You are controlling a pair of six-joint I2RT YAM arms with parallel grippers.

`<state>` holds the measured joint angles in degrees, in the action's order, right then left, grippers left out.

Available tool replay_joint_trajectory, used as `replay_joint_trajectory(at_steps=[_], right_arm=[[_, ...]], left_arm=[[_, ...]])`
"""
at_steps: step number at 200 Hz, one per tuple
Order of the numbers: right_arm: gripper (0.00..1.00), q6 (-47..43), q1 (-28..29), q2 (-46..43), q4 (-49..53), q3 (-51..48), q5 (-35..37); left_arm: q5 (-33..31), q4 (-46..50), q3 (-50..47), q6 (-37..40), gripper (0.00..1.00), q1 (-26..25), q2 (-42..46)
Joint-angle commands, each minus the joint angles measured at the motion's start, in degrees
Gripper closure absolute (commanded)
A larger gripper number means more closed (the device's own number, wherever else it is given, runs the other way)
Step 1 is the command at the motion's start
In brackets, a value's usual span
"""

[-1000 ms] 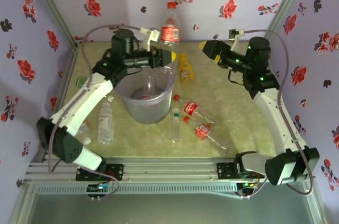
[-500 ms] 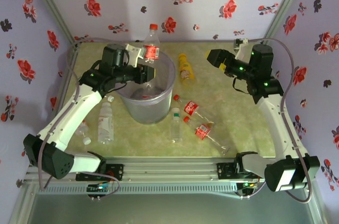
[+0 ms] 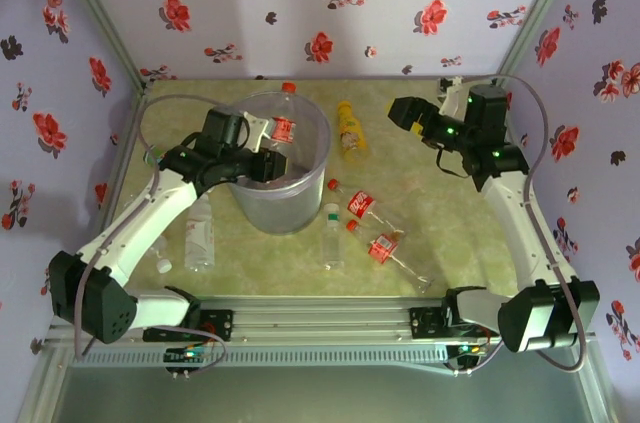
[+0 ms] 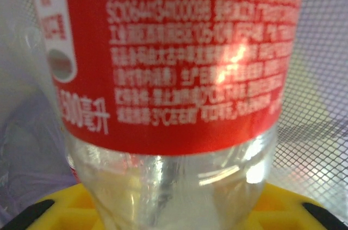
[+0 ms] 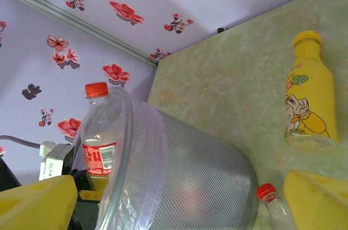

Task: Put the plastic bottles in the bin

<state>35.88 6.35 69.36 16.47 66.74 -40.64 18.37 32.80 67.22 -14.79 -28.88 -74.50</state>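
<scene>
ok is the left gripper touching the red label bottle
Touching. In the left wrist view the left gripper has its yellow fingers against both sides of the red label bottle, on its clear body, no gap.

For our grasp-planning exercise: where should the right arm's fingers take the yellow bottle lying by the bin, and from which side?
Take the yellow bottle across its labelled mid-body, coming from above. It lies flat on the table with both long sides free, so the fingers can probably straddle it; the neck is narrower and would give less hold.
</scene>
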Motion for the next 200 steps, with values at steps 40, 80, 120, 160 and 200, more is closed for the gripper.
replay_joint_trajectory(at_steps=[40,80,120,160,200], right_arm=[[0.02,-2.96,-0.38,1.47,0.88,-1.15,1.27],[0.01,-3.58,-0.37,1.94,1.14,-1.68,1.84],[0.02,-5.25,-0.29,3.17,4.13,-1.87,5.33],[0.04,-9.0,2.27,6.37,12.95,0.51,18.59],[0.08,-11.49,9.15,15.57,16.93,5.55,29.36]], left_arm=[[-0.59,-2.8,-2.45,1.51,0.44,-0.45,1.1],[-0.55,-2.69,-2.1,1.41,0.3,-0.52,0.83],[-0.57,-2.38,-1.23,1.5,0.28,-0.73,0.67],[-0.53,-2.14,-0.02,1.21,0.26,-0.82,0.84],[-0.58,-2.68,2.35,0.43,0.2,-0.82,1.45]])
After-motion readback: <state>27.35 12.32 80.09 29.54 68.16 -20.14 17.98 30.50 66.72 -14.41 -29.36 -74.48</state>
